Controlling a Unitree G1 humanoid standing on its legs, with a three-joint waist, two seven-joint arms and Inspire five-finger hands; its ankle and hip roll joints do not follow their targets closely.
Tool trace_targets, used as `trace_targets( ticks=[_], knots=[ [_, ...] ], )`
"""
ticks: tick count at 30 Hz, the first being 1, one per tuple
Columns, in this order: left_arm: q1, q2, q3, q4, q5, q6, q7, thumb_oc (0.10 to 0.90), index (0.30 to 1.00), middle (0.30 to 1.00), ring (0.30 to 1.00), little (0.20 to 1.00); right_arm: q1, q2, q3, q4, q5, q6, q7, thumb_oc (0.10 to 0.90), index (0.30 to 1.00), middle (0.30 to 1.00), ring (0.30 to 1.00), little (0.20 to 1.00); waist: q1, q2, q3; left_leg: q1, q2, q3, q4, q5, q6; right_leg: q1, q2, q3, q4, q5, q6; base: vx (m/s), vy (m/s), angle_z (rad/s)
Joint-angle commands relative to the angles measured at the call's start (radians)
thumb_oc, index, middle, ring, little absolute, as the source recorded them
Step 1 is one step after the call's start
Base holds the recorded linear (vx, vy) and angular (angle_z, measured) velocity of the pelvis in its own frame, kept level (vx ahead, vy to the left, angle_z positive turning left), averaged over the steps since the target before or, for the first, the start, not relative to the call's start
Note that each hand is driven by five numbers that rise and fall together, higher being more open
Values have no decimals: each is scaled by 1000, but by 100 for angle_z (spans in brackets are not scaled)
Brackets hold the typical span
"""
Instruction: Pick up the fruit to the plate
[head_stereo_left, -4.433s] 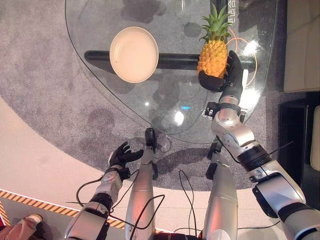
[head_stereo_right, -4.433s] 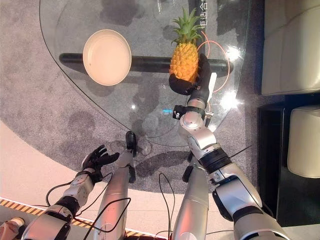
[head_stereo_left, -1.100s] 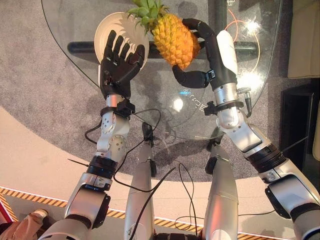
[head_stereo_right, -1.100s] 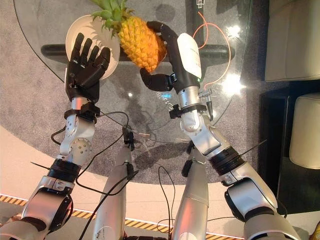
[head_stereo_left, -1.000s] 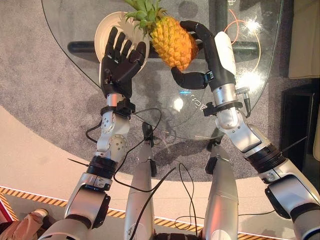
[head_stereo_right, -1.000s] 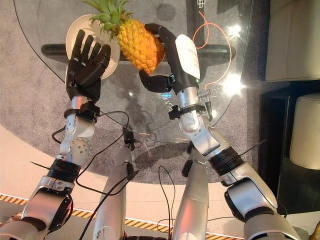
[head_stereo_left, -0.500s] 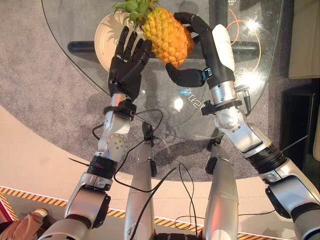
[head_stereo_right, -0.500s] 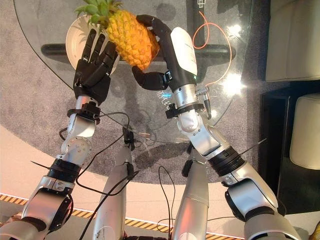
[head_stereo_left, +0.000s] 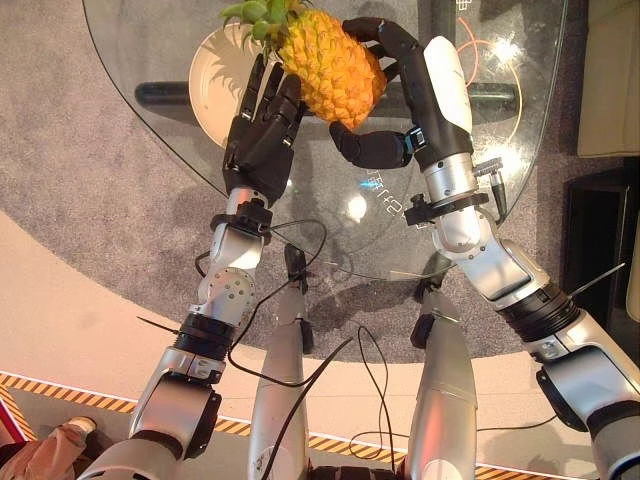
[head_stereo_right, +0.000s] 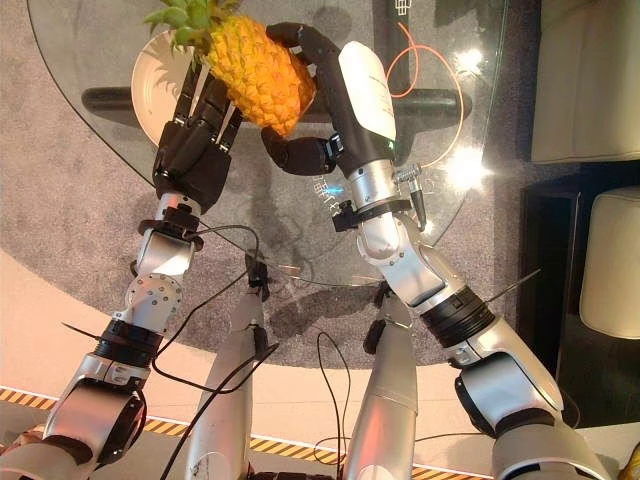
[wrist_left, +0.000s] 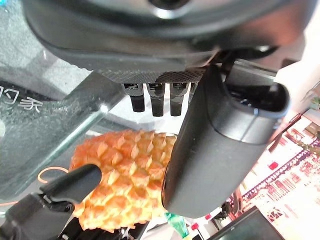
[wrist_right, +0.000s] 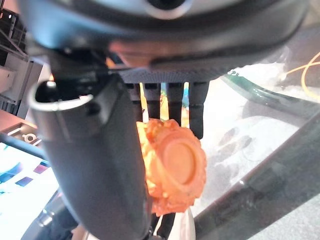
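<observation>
A pineapple (head_stereo_left: 332, 68) is hanging in the air above a round glass tabletop (head_stereo_left: 150, 60), its leafy crown leaning over the cream plate (head_stereo_left: 215, 75) that is sitting on the glass. The right hand (head_stereo_left: 400, 95) is gripping the fruit's lower half, fingers curling over the far side and the thumb hooking underneath. The left hand (head_stereo_left: 258, 135) is lying against the fruit's near side, fingers straight and close together, bracing rather than clasping. An orange cable (head_stereo_left: 480, 55) is looping on the tabletop to the right, well apart from the plate.

The step in hand appears to be passing the fruit to the left hand. Doing it well likely means keeping the right hand's hold firm on the heavy base until the left hand has closed on the side, so the tilted fruit is not rolling out. The base, not the crown, probably then needs to be centred over the plate before lowering, with the release coming only once the fruit is resting.
</observation>
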Motion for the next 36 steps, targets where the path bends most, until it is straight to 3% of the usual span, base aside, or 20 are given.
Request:
trace_targets(
  ticks=[1, 17, 36],
  knots=[
    [-79, 10, -15, -171, -23, -55, -102, 800, 900, 900, 900, 900, -145, 10, 52, -237, -40, -118, 15, 100, 300, 300, 300, 200, 10, 5, -23, -46, 10, -35, 90, -48, -21, 45, -4, -11, -102, 67, 43, 0, 0, 0],
    [-76, 22, -13, -193, 10, -90, -160, 800, 900, 900, 900, 900, -94, -1, 19, -189, 44, -90, -29, 100, 300, 300, 300, 200, 4, 1, -23, -47, 8, -34, 86, -51, -19, 43, -2, -8, -109, 70, 43, 0, 0, 0],
    [-71, 18, 20, -198, 13, -101, -196, 800, 900, 900, 900, 900, -53, 9, -37, -132, 30, -83, -42, 100, 300, 300, 300, 200, 2, -1, -23, -46, 10, -34, 84, -52, -19, 42, -4, -9, -108, 71, 44, 0, 0, 0]
  ],
)
